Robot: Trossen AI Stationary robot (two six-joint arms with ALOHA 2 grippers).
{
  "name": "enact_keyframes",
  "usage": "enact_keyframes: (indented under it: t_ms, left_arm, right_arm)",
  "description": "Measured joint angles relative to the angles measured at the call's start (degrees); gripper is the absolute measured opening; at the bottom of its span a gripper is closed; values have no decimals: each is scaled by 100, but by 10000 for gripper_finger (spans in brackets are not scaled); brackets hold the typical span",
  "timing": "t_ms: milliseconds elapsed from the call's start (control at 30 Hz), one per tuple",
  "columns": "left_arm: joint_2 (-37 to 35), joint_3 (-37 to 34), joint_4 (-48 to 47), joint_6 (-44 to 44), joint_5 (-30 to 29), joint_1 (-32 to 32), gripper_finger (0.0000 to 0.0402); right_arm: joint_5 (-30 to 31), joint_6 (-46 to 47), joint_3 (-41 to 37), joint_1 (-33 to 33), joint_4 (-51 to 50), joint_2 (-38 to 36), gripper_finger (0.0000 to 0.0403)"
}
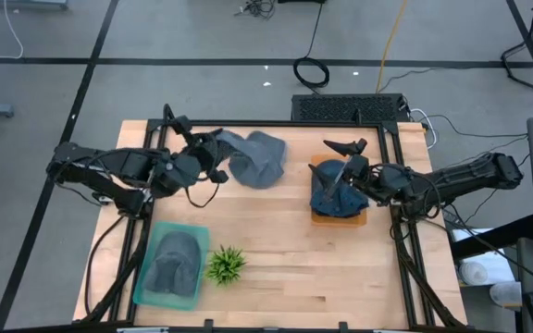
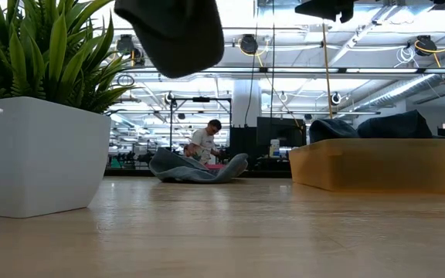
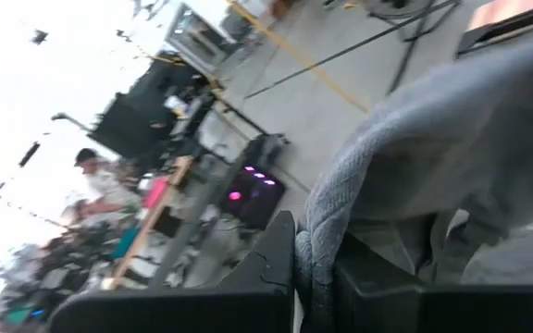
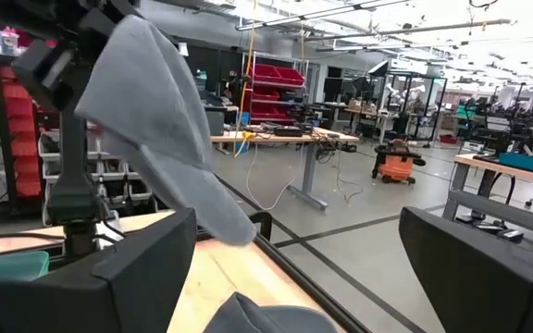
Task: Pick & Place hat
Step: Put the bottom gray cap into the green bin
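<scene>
Grey hat (image 1: 257, 157) pinched in left tool (image 1: 218, 148), right tool (image 1: 348, 148) spread

Two dark jointed arms, black cables looped alongside; right arm's fingers (image 4: 489, 268) broad, matte black wedges (angular edges).

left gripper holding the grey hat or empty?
Holding. The left gripper is shut on the grey hat; left wrist view shows fabric pinched between its fingers.

One camera looks straight down on my table (image 1: 285, 250). Another sits at tabletop level, facing the room. My wrist cameras look past my fingers; the right wrist and overhead views share the hat (image 4: 160, 120).
</scene>
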Motion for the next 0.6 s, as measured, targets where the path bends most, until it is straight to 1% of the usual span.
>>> enact_keyframes:
  t_ms: [200,267,433,600]
  left_arm:
    - [0,-8,-9,-16,-1243,-598,18]
    - [-2,-75,-101,-100,-1536,-841,18]
    - [26,-109,-942,-1135,-1734,-1521,18]
    - [54,-111,-1303,-2006,-1765,-1986,18]
  right_arm:
    - [-225,-110,0,-186,-3,-12,366]
    - [-327,-26,0,-273,1,-12,366]
    - [-384,222,0,-379,-21,-12,366]
    - [-488,313,0,-396,-13,-12,366]
